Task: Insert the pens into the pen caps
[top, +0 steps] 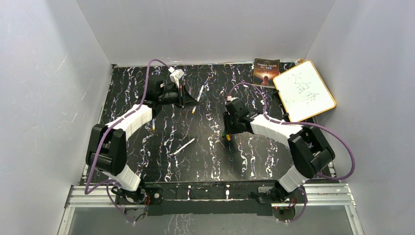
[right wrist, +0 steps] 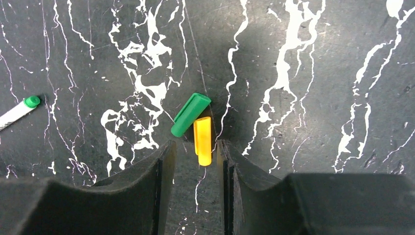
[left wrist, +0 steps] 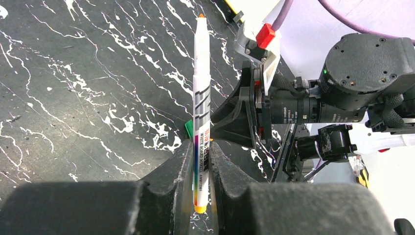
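- Left gripper [left wrist: 201, 148]: the fingers [left wrist: 178, 171] are pinched tight on a pen [left wrist: 201, 88]. They hold it low on the barrel, near its yellow tail. The orange tip points straight out ahead of the fingers, bare and uncapped.
- Right gripper [right wrist: 195, 144]: its fingers [right wrist: 161, 181] stand partway apart, low over the table. A yellow cap [right wrist: 202, 139] lies flat between them, its near half inside the gap and neither pad on it. Nothing is held there.
- A green cap [right wrist: 190, 114] lies slanted across the yellow one's far end, touching it or all but.
- Off to the side a second pen [right wrist: 14, 113], green at the end, lies loose on the surface.
- My read is that this is the cap pick-up: one pen is ready in the left, its cap is not yet in the right.
- The next move looks like a clean squeeze on the yellow cap alone without dragging the green one along. Then lift it and line its open mouth up with that orange tip. I can't tell which end is open.
- From above, another pen [top: 184, 146] lies on the table [top: 254, 161], which is black marble-look with white veins.
- A whiteboard [top: 304, 90] and a book [top: 266, 72] sit at the far right corner. Plain grey walls [top: 49, 73] close in three sides, and purple cables [top: 337, 142] loop off both arms.
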Robot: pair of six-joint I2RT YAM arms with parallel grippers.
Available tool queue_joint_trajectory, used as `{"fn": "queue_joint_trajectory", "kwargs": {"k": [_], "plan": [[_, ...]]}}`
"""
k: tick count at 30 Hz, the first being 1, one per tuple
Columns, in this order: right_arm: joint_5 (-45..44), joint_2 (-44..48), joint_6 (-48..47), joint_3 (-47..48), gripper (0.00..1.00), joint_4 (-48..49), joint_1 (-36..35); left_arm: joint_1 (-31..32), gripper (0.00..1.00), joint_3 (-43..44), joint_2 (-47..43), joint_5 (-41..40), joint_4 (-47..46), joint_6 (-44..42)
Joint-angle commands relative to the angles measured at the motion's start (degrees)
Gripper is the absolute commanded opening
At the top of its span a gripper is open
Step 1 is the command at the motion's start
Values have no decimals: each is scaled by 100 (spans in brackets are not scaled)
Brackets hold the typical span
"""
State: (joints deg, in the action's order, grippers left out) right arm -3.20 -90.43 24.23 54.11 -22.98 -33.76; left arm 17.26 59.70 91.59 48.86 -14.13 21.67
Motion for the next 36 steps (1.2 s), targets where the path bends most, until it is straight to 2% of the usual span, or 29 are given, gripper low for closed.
{"fn": "queue_joint_trajectory", "kwargs": {"k": [1, 6, 9, 12, 23, 36], "plan": [[-152, -46, -59, 82, 35, 103, -67, -17, 0, 188, -147, 133, -134, 21], [-331, -184, -67, 110, 36, -12, -108, -20, 0, 191, -162, 132, -101, 5], [-403, -117, -93, 99, 28, -46, -120, -19, 0, 191, -155, 124, -89, -5], [-399, -112, -135, 80, 27, -89, -119, -21, 0, 195, -142, 132, -90, -5], [-371, -249, -218, 81, 40, -49, -201, -19, 0, 190, -124, 124, -92, -5], [-716, -502, -247, 230, 41, -137, -423, -21, 0, 192, -127, 115, -64, -22]]}}
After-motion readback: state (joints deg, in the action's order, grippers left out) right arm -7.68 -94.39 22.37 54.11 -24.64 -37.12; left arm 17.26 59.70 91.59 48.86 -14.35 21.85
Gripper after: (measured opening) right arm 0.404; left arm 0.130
